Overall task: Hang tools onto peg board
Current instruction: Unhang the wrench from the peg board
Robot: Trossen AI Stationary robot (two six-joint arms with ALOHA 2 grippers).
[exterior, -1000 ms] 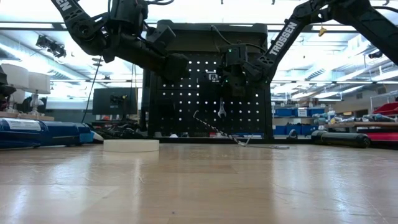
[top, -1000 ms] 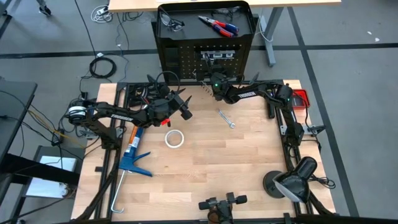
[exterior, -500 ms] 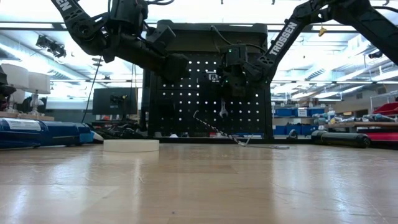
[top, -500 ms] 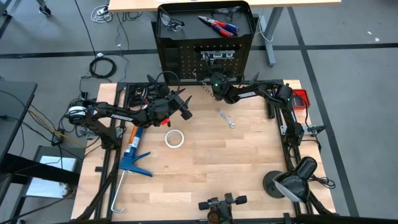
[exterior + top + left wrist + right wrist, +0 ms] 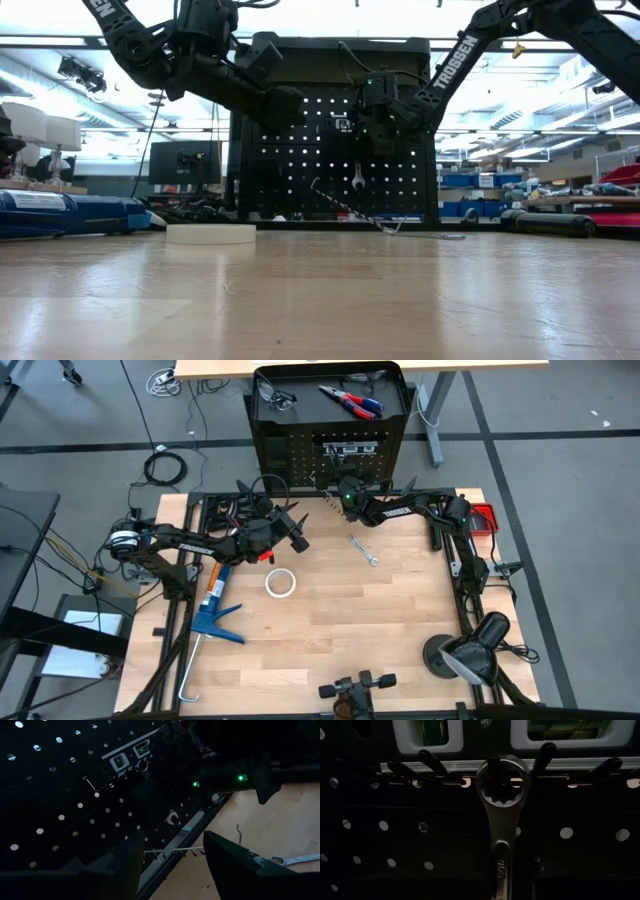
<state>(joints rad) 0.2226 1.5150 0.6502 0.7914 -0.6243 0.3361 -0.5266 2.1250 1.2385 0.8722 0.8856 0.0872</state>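
Note:
The black peg board [image 5: 330,455] stands at the table's far edge. A silver wrench [image 5: 499,795] hangs on it, its ring end over a peg; it also shows in the low view [image 5: 356,178]. My right gripper [image 5: 338,492] is right in front of this wrench. My left gripper [image 5: 298,532] is open and empty, in the air left of it, and faces the board [image 5: 60,795]. A second silver wrench [image 5: 364,550] lies flat on the table. A slim bar [image 5: 345,205] leans against the board's foot. Safety glasses [image 5: 275,398] and red-and-blue pliers [image 5: 350,402] lie in the board's top tray.
A white tape roll [image 5: 281,582] lies left of the table's middle. The blue caulking gun [image 5: 212,605] lies along the left edge. A lamp [image 5: 470,645] stands at the near right corner. A red box [image 5: 484,518] sits at the far right.

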